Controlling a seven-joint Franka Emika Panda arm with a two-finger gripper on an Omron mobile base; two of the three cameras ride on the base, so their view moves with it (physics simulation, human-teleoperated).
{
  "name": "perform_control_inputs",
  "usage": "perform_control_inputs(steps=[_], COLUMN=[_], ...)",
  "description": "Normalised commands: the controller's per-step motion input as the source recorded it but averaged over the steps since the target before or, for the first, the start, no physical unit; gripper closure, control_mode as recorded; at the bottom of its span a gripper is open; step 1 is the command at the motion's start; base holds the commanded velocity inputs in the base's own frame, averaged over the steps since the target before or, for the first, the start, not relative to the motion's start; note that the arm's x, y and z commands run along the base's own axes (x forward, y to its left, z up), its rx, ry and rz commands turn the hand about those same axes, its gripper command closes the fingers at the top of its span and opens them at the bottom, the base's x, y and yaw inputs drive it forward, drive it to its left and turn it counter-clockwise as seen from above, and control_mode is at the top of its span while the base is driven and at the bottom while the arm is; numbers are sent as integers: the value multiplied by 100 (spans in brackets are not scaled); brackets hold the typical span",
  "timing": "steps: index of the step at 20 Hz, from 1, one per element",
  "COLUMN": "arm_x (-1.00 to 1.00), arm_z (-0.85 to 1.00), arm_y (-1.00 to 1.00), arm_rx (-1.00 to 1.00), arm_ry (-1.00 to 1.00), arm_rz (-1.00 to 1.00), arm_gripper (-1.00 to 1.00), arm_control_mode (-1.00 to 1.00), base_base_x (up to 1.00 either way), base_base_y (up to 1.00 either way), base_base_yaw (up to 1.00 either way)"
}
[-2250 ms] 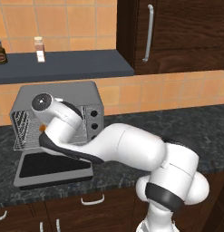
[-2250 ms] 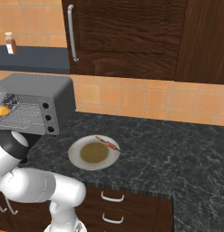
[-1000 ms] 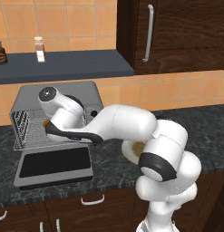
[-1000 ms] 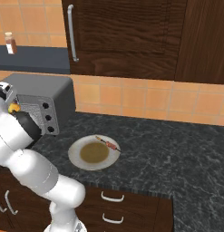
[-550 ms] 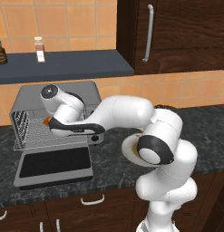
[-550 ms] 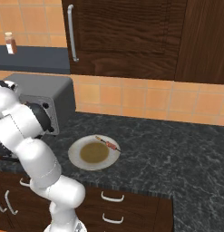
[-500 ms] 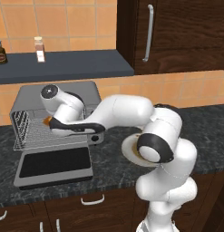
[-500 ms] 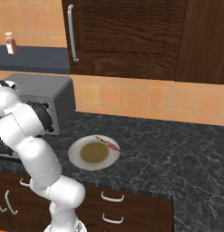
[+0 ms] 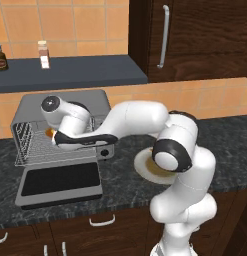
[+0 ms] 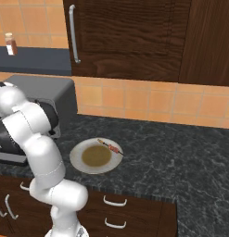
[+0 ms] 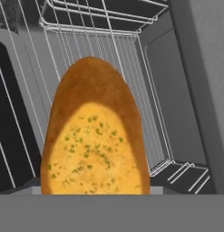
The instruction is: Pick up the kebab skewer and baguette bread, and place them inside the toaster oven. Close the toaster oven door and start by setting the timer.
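One of two foods, the baguette bread, hangs gripped by the gripper just inside the toaster oven above its rack, so letting go looks next, then the kebab skewer well right of it

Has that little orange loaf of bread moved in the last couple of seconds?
Yes. The baguette bread has gone deeper into the toaster oven, from its open front toward the left side of the wire rack, carried at the tool's end.

Dark speckled counter over brown drawers; orange tiled wall; dark wood cabinets; a grey shelf holding 2 jars.
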Motion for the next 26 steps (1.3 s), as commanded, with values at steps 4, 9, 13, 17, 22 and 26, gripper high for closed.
perform_control_inputs(steps=[4, 9, 13, 17, 22, 26], arm_x=[23, 10, 10, 4, -47, -99], arm_z=[-16, -2, -4, -1, 0, 0], arm_y=[0, 0, 0, 0, -43, -78], arm_rx=[0, 0, 0, 0, 0, 0], arm_ry=[0, 0, 3, 7, 1, -1], arm_rz=[0, 0, 0, 0, -1, -4], arm_gripper=[-100, -100, -100, -100, -100, -100], arm_control_mode=[-100, -100, -100, -100, -100, -100], base_base_x=[0, 0, 0, 0, 0, 0], base_base_y=[0, 0, 0, 0, 0, 0], base_base_yaw=[0, 0, 0, 0, 0, 0])
